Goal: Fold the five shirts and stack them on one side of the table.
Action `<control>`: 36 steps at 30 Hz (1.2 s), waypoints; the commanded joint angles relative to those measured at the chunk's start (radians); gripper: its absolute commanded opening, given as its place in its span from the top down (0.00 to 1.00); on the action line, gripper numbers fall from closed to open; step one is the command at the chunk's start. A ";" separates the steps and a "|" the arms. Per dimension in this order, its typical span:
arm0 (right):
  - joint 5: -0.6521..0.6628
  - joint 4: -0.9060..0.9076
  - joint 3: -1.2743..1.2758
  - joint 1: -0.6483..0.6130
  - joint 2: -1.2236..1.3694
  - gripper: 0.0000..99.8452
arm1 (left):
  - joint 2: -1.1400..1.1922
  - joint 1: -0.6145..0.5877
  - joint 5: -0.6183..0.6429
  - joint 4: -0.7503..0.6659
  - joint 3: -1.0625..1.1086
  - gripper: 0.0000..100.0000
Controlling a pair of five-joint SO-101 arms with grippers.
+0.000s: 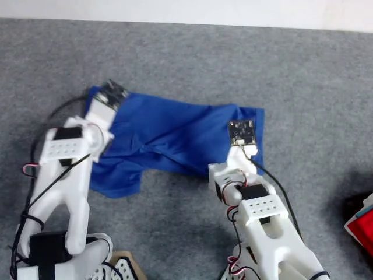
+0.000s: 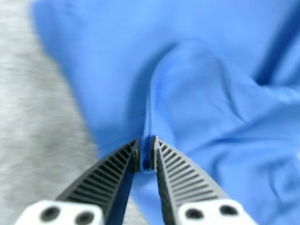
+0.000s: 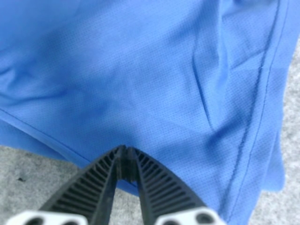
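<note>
A blue shirt (image 1: 175,137) lies crumpled and partly spread on the grey table (image 1: 186,58). My left gripper (image 2: 146,153) is at the shirt's left part, shut on a raised fold of the blue shirt (image 2: 197,93), with cloth showing between the tips. The left arm (image 1: 64,151) reaches in from the near left. My right gripper (image 3: 125,159) is at the near hem on the shirt's right part (image 3: 140,70), its fingers pressed together on the cloth edge. The right arm (image 1: 262,216) comes in from the near right.
A red object (image 1: 362,224) sits at the right edge of the table. A tan piece (image 1: 127,262) lies by the left arm's base. Bare grey table surrounds the shirt at the back and on the right.
</note>
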 commanded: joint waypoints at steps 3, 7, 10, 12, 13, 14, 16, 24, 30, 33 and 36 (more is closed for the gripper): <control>0.014 -0.018 -0.005 0.007 -0.012 0.99 | 0.097 -0.048 0.127 -0.049 -0.176 0.94; 0.014 -0.018 -0.005 0.007 -0.012 0.99 | 0.213 -0.041 0.130 -0.086 -0.255 0.94; 0.014 -0.018 -0.005 0.007 -0.012 0.99 | 0.308 -0.042 0.130 -0.101 -0.323 0.94; 0.014 -0.018 -0.005 0.007 -0.012 0.99 | 0.360 -0.044 0.130 -0.100 -0.361 0.94; 0.014 -0.018 -0.005 0.007 -0.012 0.99 | 0.383 -0.045 0.130 -0.098 -0.372 0.94; 0.014 -0.018 -0.005 0.007 -0.012 0.99 | 0.392 -0.048 0.130 -0.095 -0.377 0.93; 0.015 -0.018 -0.005 0.007 -0.012 0.99 | 0.375 -0.053 0.130 -0.043 -0.374 0.93; 0.015 -0.018 -0.005 0.007 -0.012 0.99 | 0.048 0.024 0.126 0.255 -0.257 0.94; 0.015 -0.018 -0.005 0.007 -0.012 0.99 | -0.159 0.128 0.123 0.190 0.035 0.93; 0.015 -0.018 -0.005 0.007 -0.012 0.99 | -0.188 0.125 0.124 0.064 0.140 0.93; 0.015 -0.018 -0.005 0.007 -0.012 0.99 | -0.188 0.125 0.123 -0.011 0.208 0.93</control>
